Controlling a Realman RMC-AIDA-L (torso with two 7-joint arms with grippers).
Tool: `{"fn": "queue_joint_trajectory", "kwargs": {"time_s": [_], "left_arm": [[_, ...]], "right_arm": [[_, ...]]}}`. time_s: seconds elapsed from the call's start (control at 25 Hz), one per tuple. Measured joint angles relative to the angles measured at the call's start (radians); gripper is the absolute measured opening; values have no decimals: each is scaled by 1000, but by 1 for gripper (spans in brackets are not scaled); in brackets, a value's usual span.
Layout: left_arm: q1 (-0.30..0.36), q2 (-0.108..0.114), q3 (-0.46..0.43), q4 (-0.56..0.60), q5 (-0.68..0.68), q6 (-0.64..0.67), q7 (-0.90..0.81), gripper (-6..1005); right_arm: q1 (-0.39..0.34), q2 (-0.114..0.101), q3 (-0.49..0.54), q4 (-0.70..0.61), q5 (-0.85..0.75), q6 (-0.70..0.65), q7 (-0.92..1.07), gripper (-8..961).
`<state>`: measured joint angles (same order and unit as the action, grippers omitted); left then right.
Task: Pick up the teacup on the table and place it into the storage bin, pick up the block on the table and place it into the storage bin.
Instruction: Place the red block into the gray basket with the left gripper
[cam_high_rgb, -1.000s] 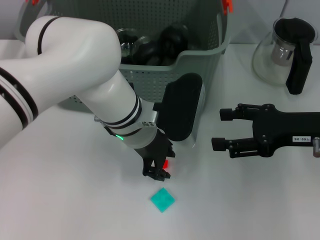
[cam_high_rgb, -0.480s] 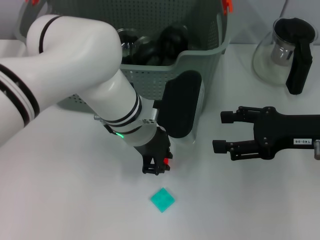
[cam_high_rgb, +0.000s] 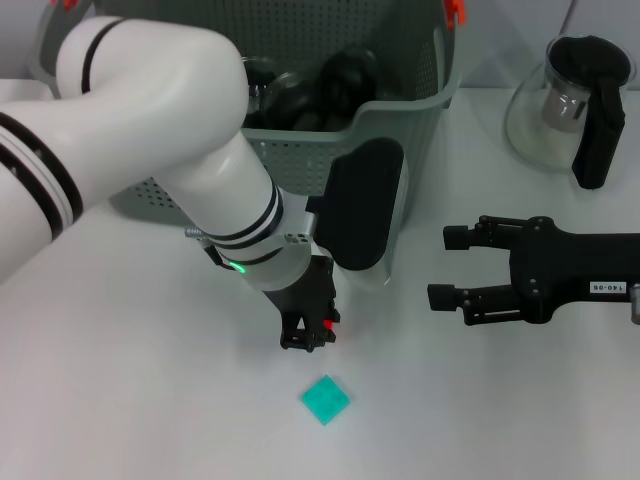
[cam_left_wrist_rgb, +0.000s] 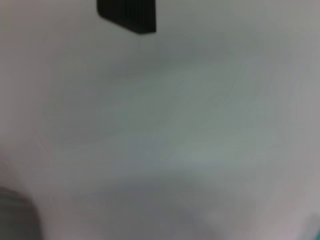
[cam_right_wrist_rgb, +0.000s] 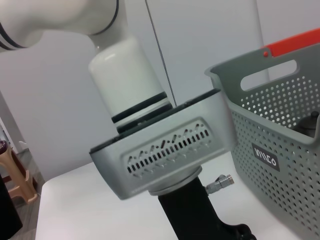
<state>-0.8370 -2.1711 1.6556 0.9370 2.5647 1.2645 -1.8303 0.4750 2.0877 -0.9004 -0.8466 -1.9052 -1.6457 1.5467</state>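
Head view: left gripper (cam_high_rgb: 305, 340) hangs near the flat turquoise square block (cam_high_rgb: 326, 400), fingers narrow; right gripper (cam_high_rgb: 455, 268) wide, well apart; grey-green perforated storage bin (cam_high_rgb: 385, 125) beyond.

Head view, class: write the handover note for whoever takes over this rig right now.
Left gripper: points down over the table, on the bin side of the teal block, not touching it.
Right gripper: open, empty, idle to the right of the storage bin.
Done, probably: no teacup shows on the table; dark items lie in the bin.
Left to do: grasp the block and place it in the bin.
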Motion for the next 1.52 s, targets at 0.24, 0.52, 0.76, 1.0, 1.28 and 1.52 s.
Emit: {"fn": "queue_joint_trajectory", "kwargs": {"time_s": [0.24, 0.52, 0.76, 1.0, 1.28, 1.52], "left_arm": [[1, 4, -98, 90, 22, 143, -25, 170], [20, 5, -444, 292, -25, 426, -20, 200], [-19, 60, -896, 413, -191, 565, -54, 225], [-29, 144, -966, 260, -297, 267, -113, 251], [-41, 164, -896, 38, -268, -42, -95, 281], [-40, 152, -883, 40, -209, -142, -112, 307]], "right_arm": [[-6, 0, 0, 0, 0, -2, -1, 927], [-11, -1, 0, 1, 1, -11, -3, 927], [-15, -2, 5, 3, 0, -12, -10, 927], [-11, -2, 6, 5, 0, -15, -13, 927], [-5, -3, 6, 3, 0, -23, -4, 927], [-5, -3, 6, 3, 0, -26, -3, 927]]}}
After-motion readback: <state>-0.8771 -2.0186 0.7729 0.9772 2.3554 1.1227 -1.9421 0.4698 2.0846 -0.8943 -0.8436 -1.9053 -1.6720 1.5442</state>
